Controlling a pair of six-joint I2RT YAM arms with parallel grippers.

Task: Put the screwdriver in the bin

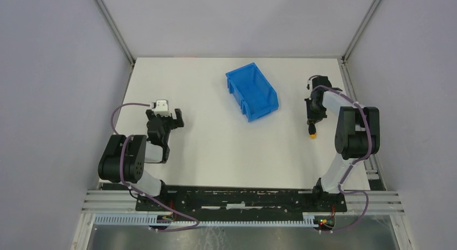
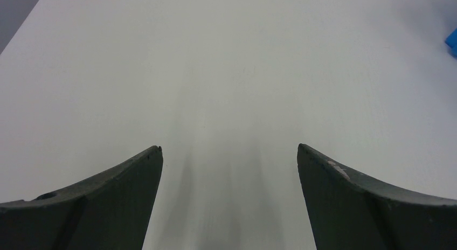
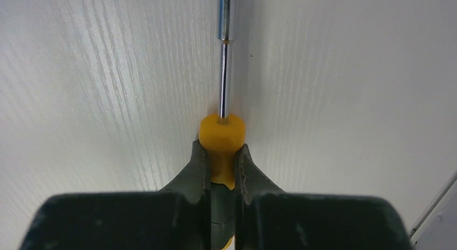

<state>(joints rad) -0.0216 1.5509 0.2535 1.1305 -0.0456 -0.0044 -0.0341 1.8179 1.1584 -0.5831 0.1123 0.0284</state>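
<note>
The screwdriver (image 3: pixel 222 132) has an orange-and-black handle and a thin grey shaft that runs away from the right wrist camera over the white table. My right gripper (image 3: pixel 221 148) is shut on its handle, one finger on each side. From above, the right gripper (image 1: pixel 312 122) is at the right side of the table with the handle's orange end (image 1: pixel 313 135) poking out toward the near edge. The blue bin (image 1: pixel 251 91) stands to its left, at the middle back, tilted, apart from the gripper. My left gripper (image 2: pixel 229 150) hovers open over bare table on the left (image 1: pixel 173 119).
The table's right edge and a metal frame post (image 1: pixel 357 28) are close to the right arm. Grey walls close the table in on the left, right and back. A corner of the bin (image 2: pixel 451 41) shows at the right edge of the left wrist view.
</note>
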